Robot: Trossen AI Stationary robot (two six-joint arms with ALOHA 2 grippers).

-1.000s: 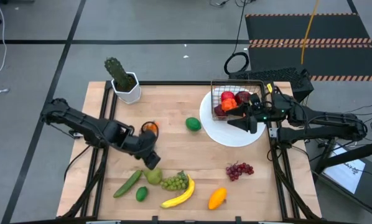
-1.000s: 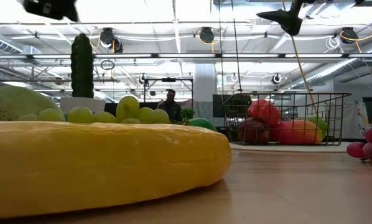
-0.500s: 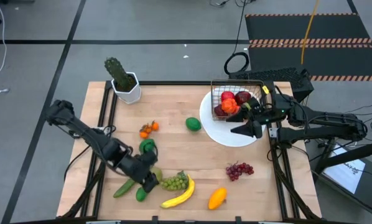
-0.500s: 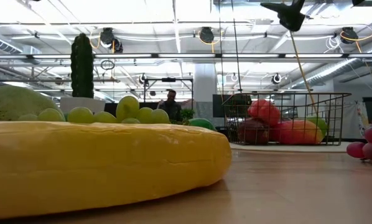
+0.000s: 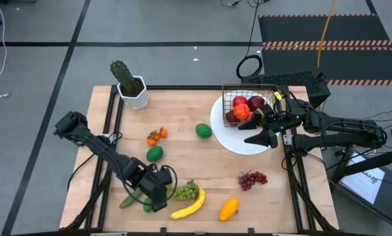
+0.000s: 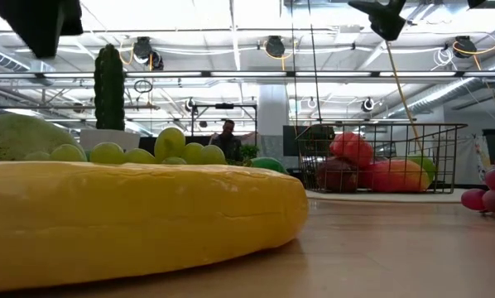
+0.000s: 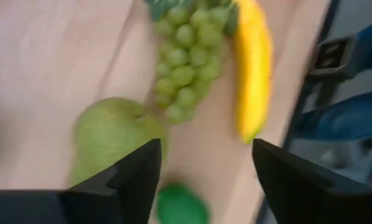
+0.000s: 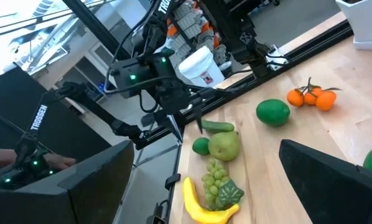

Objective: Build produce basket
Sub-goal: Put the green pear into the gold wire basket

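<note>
The wire basket (image 5: 250, 99) stands on a white plate (image 5: 238, 141) at the far right and holds red apples and an orange fruit (image 5: 242, 111). My right gripper (image 5: 255, 138) hovers open and empty over the plate, beside the basket. My left gripper (image 5: 157, 200) is open and empty above the pear (image 7: 114, 137), near the green grapes (image 5: 185, 191), banana (image 5: 189, 206), cucumber (image 5: 132, 198) and a lime (image 7: 180, 205). Loose on the table lie small oranges (image 5: 156, 136), two green fruits (image 5: 155, 153) (image 5: 203, 130), purple grapes (image 5: 252, 178) and a mango (image 5: 229, 208).
A potted cactus (image 5: 127, 82) in a white pot stands at the far left corner. The table is framed by dark rails (image 5: 291, 177). Bare wood lies in the middle between the two green fruits and the purple grapes.
My left gripper has gone from beside the small oranges toward the table's near edge and now stands over the pear and lime. My right gripper has shifted a little toward the near edge, away from the basket. No fruit has moved.
</note>
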